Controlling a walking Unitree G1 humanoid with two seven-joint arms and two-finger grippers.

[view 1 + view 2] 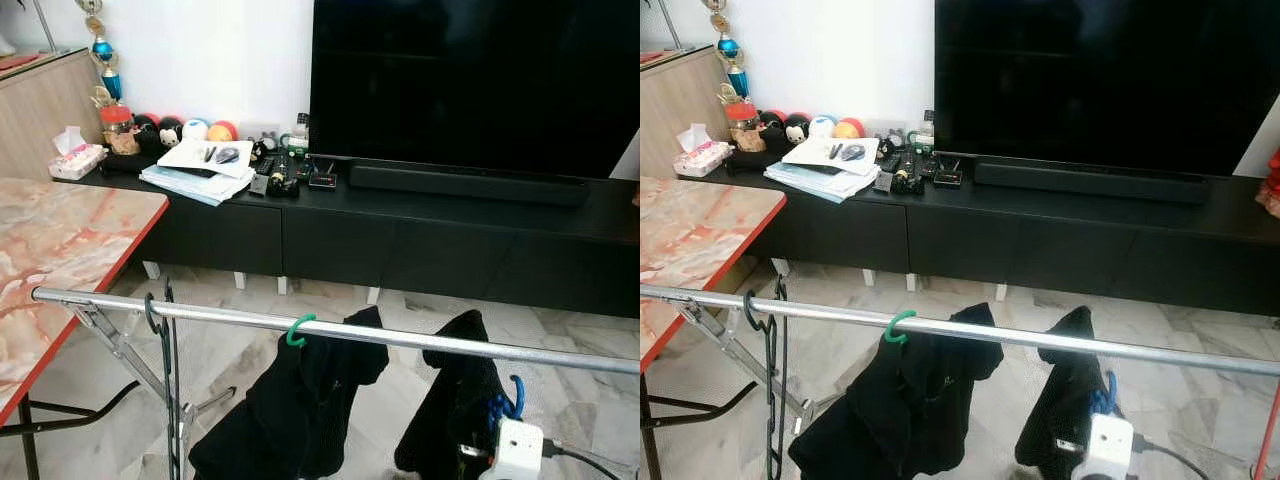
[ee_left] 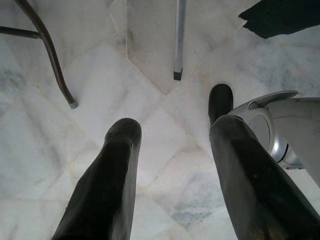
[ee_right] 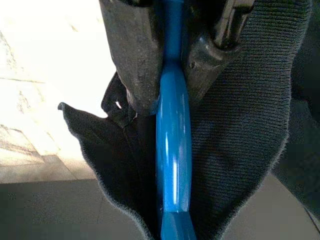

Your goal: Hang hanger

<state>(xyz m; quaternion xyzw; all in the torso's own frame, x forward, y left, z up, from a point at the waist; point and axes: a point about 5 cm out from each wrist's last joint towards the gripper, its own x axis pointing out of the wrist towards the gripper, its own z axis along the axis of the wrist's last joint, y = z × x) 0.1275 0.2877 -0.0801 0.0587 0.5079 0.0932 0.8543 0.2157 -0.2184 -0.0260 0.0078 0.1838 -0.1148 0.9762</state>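
The right gripper [image 3: 167,65] clamps the blue hanger [image 3: 172,165], carrying a black garment [image 1: 455,400], below the rail [image 1: 400,338].

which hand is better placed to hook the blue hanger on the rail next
Right. The right hand is shut on the blue hanger, just below the rail. The left hand hangs open over the floor.

My head cameras give me even, soft daylight and sharp focus; the television [image 1: 470,80] reads as a flat black mass with no glare. The metal rail [image 1: 330,327] shows a thin bright sheen. Beyond the right pincer [image 3: 167,75], the floor [image 3: 45,60] is blown out white, while the blue hanger [image 3: 172,150] carries streaky highlights and slight blur.
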